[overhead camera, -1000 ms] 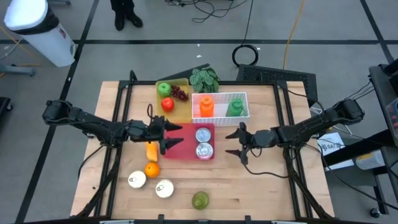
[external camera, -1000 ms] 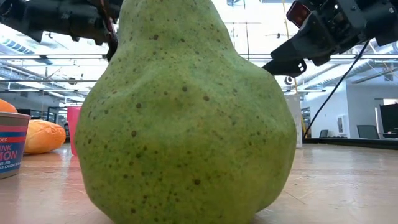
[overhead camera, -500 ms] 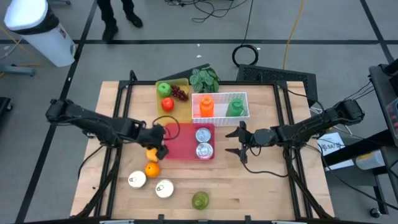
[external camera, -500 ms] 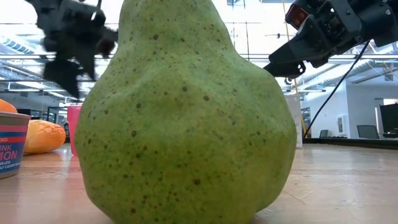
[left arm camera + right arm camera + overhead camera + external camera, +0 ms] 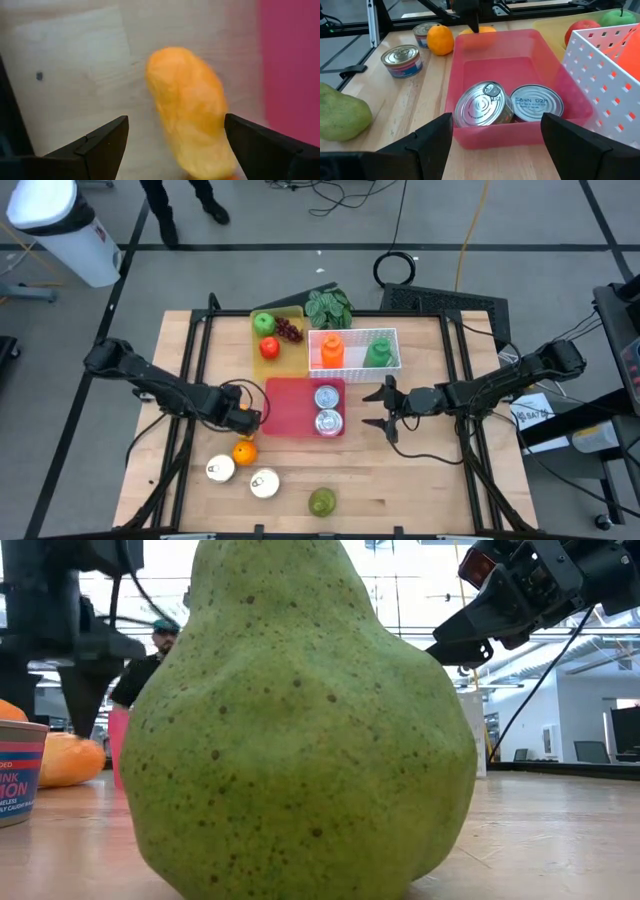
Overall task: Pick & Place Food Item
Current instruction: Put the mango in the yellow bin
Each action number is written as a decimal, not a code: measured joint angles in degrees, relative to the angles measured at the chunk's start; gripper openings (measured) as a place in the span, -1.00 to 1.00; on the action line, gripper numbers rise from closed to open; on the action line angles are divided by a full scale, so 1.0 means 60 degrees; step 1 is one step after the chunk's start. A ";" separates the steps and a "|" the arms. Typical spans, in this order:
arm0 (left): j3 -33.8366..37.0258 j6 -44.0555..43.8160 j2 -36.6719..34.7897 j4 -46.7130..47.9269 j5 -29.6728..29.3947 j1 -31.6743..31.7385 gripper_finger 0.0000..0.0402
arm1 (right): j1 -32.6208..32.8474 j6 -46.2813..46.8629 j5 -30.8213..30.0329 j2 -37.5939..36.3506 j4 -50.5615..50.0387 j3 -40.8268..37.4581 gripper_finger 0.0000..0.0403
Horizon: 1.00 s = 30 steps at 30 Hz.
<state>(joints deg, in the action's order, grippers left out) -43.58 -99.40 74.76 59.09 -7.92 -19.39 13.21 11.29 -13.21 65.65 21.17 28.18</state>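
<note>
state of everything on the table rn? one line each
left end effector: open, over the yellow-orange fruit
yellow-orange fruit: on the wood beside the pink bin, not gripped
right end effector: open, facing the bin
pink bin: holds two cans
two cans: one tilted, both sealed
pear: on the table's near edge

Even, bright overhead light falls on the desk (image 5: 400,470) in the high view, with soft, short shadows. In the low view the pear (image 5: 300,730) sits sharp against glaring ceiling lights and windows, and the dark arm beside it is smeared. The left wrist view is soft throughout, the orange food item (image 5: 190,110) blurred. The right wrist view is crisp.
</note>
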 joint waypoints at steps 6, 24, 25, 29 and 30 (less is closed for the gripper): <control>0.0348 -0.0170 0.0605 -0.1258 -0.0038 -0.0041 0.69 | 0.0000 0.0004 0.0000 0.0000 -0.0009 0.0000 0.41; 0.0500 0.0744 0.1523 -0.1512 0.1073 -0.0027 0.44 | 0.0000 0.0004 0.0003 0.0000 -0.0142 0.0000 0.41; 0.0500 0.0763 0.1523 -0.1487 0.1071 -0.0023 0.35 | 0.0000 0.0004 0.0000 0.0000 -0.0146 0.0000 0.41; 0.0500 0.0855 0.1516 -0.1271 0.1020 0.0067 0.09 | 0.0000 0.0001 -0.0007 0.0000 -0.0142 0.0000 0.41; 0.0500 0.0876 0.1455 -0.1154 0.0975 0.0106 0.09 | 0.0000 0.0003 -0.0007 0.0000 -0.0142 0.0000 0.41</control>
<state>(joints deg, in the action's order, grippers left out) -40.58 -94.15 83.49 52.17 -2.06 -18.75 13.21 11.31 -13.26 65.65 20.32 28.18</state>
